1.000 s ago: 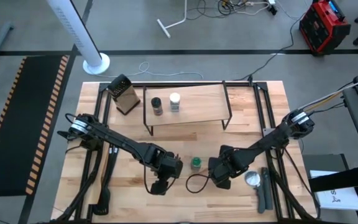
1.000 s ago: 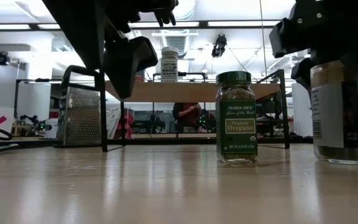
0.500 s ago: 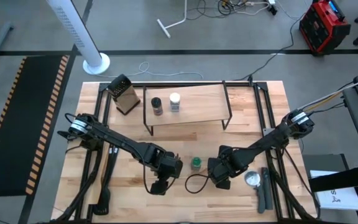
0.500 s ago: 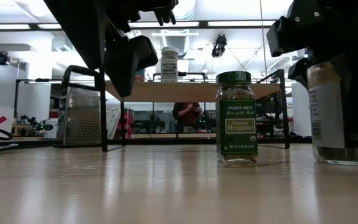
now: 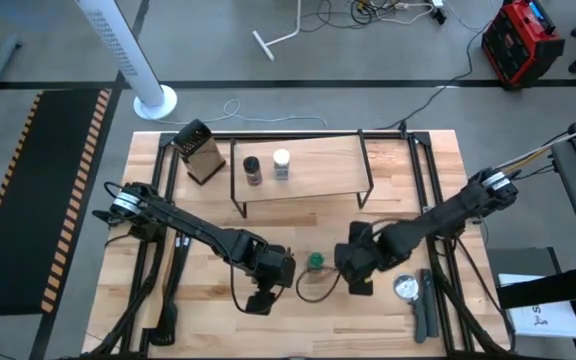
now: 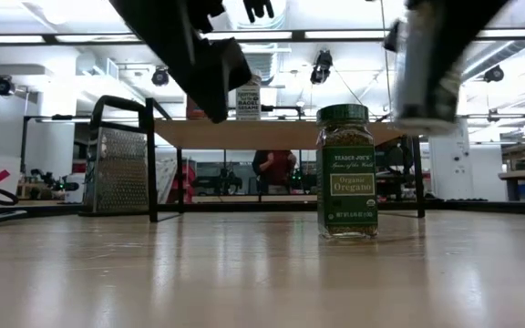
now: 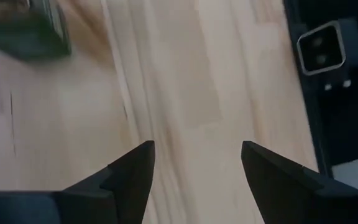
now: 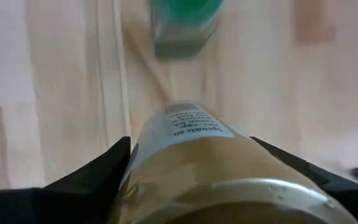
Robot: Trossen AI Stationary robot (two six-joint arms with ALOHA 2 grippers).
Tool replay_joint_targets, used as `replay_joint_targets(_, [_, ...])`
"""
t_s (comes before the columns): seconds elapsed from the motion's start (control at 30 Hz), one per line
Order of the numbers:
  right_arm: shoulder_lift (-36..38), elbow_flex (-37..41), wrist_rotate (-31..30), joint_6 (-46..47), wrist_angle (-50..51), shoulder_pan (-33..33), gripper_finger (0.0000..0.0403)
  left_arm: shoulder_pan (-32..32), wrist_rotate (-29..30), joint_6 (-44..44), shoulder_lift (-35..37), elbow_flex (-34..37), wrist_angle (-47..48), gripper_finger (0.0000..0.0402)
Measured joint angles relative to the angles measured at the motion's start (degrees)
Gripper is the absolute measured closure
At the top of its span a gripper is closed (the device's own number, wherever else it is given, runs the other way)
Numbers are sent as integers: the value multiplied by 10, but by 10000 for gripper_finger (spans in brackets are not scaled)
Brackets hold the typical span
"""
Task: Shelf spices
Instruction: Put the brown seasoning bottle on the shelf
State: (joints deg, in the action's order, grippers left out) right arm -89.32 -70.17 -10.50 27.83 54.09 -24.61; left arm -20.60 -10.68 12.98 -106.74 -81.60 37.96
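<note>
Two jars sat on the shelf [image 5: 313, 165] already: dark-lidded jar [image 5: 253, 168], white-lidded jar [image 5: 282, 163]. Your right gripper [image 8: 191, 180] clamped the tan jar [image 8: 194, 168] off the table; the green-lidded jar [image 5: 315, 262] waited below. Left gripper [image 7: 194, 168] hovered open, empty.

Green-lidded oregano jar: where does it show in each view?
High: green-lidded glass oregano jar, table front, between the grippers.
Low: right of centre, upright.
Left wrist: blurred, top-left corner.
Right wrist: top centre, beyond the held tan jar.
Shared landmark: the light wooden tabletop.
</note>
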Motion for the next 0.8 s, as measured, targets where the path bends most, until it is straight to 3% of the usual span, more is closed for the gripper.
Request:
replay_joint_targets(0.4, [26, -136, -14, -182, 105, 169, 145, 0, -4, -15, 0, 2, -34, 178])
replay_joint_targets(0.8, [22, -224, 50, -304, 148, 356, 145, -11, -5, 2, 2, 66, -132, 184])
